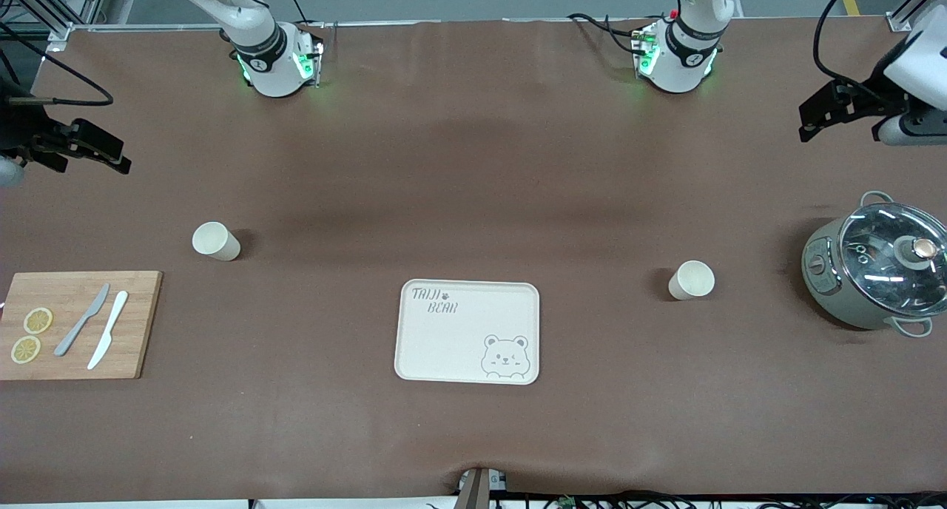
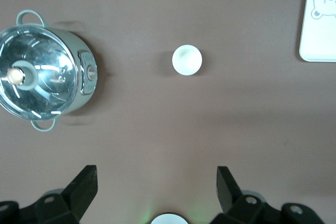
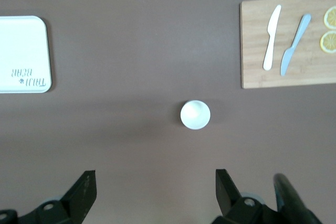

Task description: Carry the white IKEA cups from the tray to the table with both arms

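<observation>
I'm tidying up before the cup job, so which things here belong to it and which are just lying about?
Job: cup toward the right arm's end; cup toward the left arm's end; tray.
Lying about: cutting board, two knives, lemon slices, pot.

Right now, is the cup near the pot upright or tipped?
Upright. The cup shows a full round rim from above, standing on the table beside the pot.
</observation>
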